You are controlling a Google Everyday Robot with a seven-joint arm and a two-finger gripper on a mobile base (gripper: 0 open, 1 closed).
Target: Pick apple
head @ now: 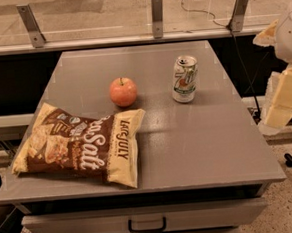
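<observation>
The apple is small, round and red-orange with a short dark stem. It stands upright on the grey table, a little left of the middle and toward the back. My gripper is pale yellow and hangs at the right edge of the view, off the table's right side and above the floor. It is far to the right of the apple and holds nothing that I can see.
A white and green soda can stands upright right of the apple. A large chip bag lies flat at the front left, its top corner close to the apple. A railing with metal posts runs behind the table. A drawer handle is below the front edge.
</observation>
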